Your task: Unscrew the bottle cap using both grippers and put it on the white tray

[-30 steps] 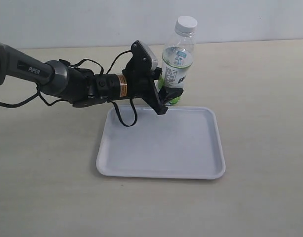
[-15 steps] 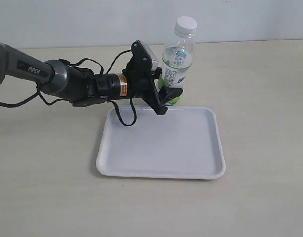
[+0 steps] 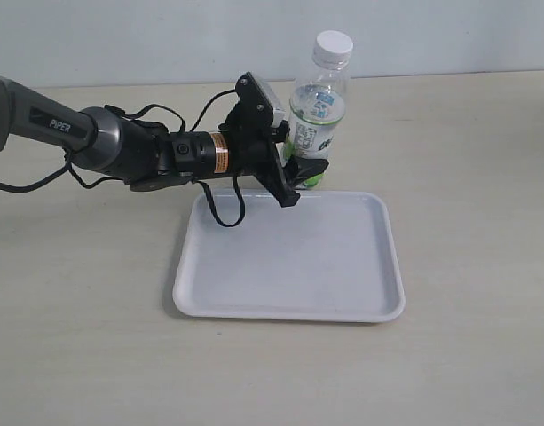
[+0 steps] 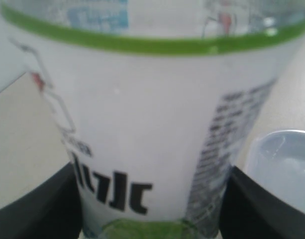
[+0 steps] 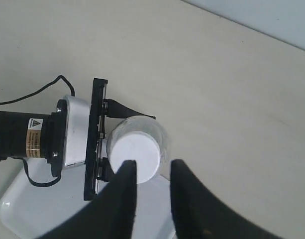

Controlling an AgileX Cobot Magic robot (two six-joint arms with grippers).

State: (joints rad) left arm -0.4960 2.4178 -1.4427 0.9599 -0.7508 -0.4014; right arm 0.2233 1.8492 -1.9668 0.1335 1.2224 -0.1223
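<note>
The clear bottle (image 3: 318,120) with the lime label stands upright just behind the white tray (image 3: 289,266). Its white bottle cap (image 3: 334,44) sits on the neck. My left gripper (image 3: 307,169) is shut on the bottle's lower body. In the left wrist view the label (image 4: 152,124) fills the frame between the black fingers (image 4: 38,209). My right gripper (image 5: 152,169) does not show in the exterior view. Its own view looks straight down on the bottle cap (image 5: 135,154). It is open: the two fingers (image 5: 192,199) stand apart above the cap and hold nothing.
The grey PIPER arm (image 3: 76,138) with its orange band and loose cables reaches in from the left, over the beige table (image 3: 476,160). A pale wall (image 3: 165,35) runs along the back. A corner of the tray (image 4: 281,164) shows beside the bottle.
</note>
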